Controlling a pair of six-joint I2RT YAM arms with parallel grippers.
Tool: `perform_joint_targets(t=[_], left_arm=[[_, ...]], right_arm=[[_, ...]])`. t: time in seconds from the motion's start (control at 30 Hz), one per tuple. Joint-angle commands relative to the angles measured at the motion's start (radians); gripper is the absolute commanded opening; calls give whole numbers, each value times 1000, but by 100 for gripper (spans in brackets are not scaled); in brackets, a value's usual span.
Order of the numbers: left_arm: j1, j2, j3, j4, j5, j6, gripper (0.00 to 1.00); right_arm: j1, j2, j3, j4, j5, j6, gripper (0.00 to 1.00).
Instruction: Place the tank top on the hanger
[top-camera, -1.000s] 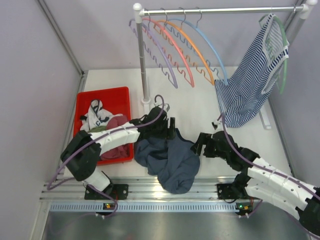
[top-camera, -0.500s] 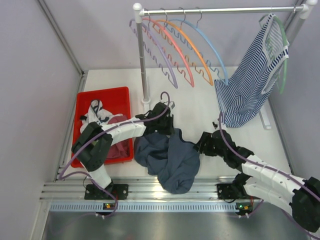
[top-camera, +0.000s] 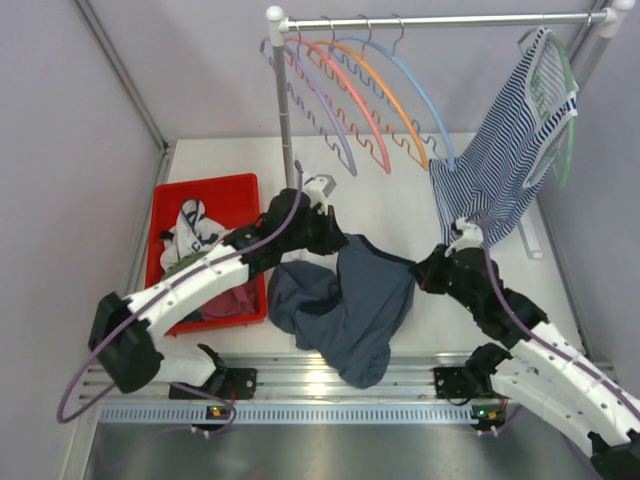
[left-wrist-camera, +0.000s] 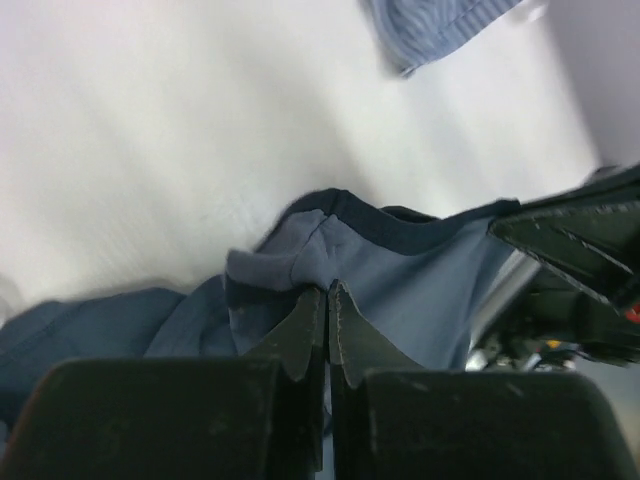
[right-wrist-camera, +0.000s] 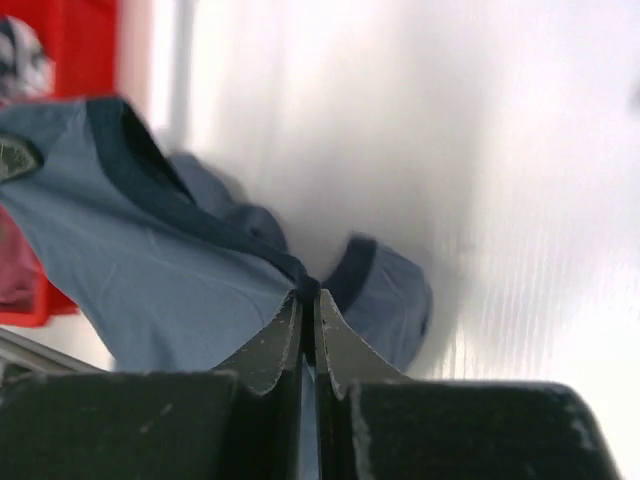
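The slate-blue tank top (top-camera: 345, 305) lies bunched at the table's front, its upper edge lifted and stretched between my two grippers. My left gripper (top-camera: 333, 236) is shut on a fold of cloth by the navy trim (left-wrist-camera: 327, 288). My right gripper (top-camera: 421, 270) is shut on the navy trim at the other side (right-wrist-camera: 308, 293). In the right wrist view the tank top (right-wrist-camera: 150, 270) spreads away to the left. The light-blue hanger (top-camera: 428, 98) hangs on the rail at the back, rightmost of a fanned group, apart from both grippers.
A red bin (top-camera: 170, 200) with several garments sits at the left. The rail's upright pole (top-camera: 283, 110) stands just behind my left gripper. Purple, pink and orange hangers (top-camera: 350, 95) hang by the blue one. A striped top (top-camera: 500, 170) on a green hanger hangs at the right.
Both grippers have shut on the tank top's upper edge and risen toward the back, drawing it taut between them. The left arm has stretched out further.
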Motion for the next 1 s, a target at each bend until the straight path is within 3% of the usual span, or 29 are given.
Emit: perform_joint_targets(t=[0.0,0.33,0.67,0.83,0.93,0.97], left_arm=[[1,-176,82,-20,34,38,0],[3,-247,405,-197,104,94,0],[1,-79,862,-302,114,134,0],[1,-89,840,-307,123,120,0],[1,-155,651,-266,135,80,0],[3,-205,519,-223,137,50,0]], right_arm=[[-15,-77,187,-136,120,-95,0],[-17,3,581,-282,190,-272,0],[-20,225,1054,-354,256,-442,0],[-18,245,1116,-391,246,-454,0],[-18,189,1025,-397,207,-403,0],[-18,163,920,-381,188,-380,0]])
